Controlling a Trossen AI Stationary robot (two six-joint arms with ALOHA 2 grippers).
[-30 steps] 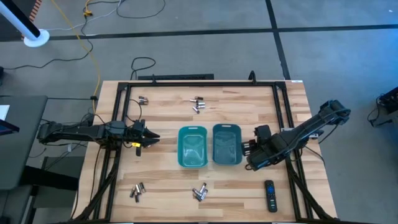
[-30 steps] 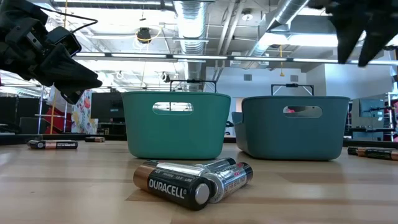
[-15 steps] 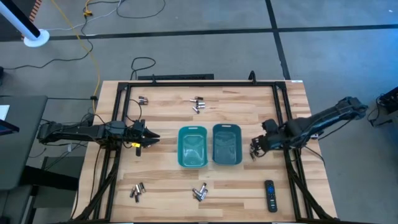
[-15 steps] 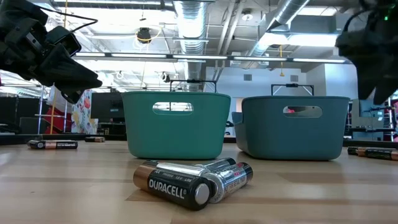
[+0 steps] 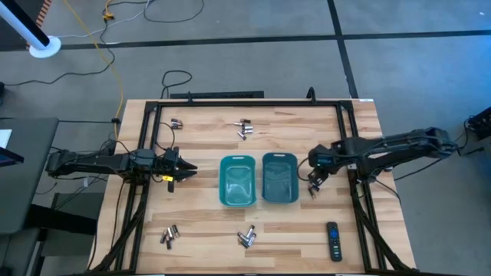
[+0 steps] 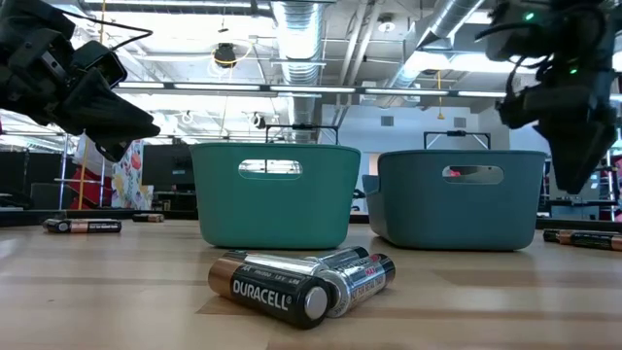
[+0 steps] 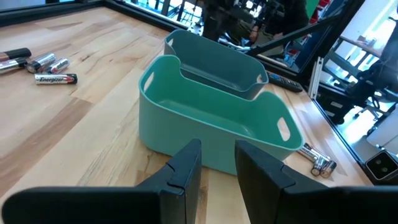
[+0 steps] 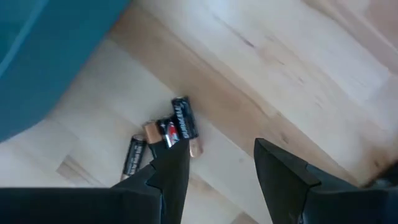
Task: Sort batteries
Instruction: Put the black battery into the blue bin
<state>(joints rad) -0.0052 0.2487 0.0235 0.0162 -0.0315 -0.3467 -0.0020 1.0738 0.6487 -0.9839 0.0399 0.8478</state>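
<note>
**Right gripper over cells beside the darker bin**

While seen from above: a pale planked wood table (image 5: 207, 146) inside a black frame, with two rounded plastic bins at centre, light teal bin (image 5: 237, 181) just beside dark teal bin (image 5: 280, 179). Small cylindrical batteries (image 5: 245, 237) scattered in clusters: two near the far edge, two near the front edge, one just right of the dark bin. Slim black remote (image 5: 334, 242) at front right. Left gripper (image 5: 186, 171) hanging left of the light bin, unmoved over the last second. Right gripper (image 5: 314, 182) now above the cluster by the dark bin, the arm stretched straighter than a second ago, when it sat higher and bent.

From table height: glossy dark and silvery cells lying together in front, one marked Duracell. Right gripper (image 6: 573, 156) dark and angular at the dark bin's side, earlier only partly in frame.

From the left wrist: matte black fingers (image 7: 185, 171) narrowly apart, nothing between, aimed at the smooth light bin.

From the right wrist: fingers (image 8: 177, 171) spread wide, empty, four cells (image 8: 165, 137) on the wood just beyond.
</note>
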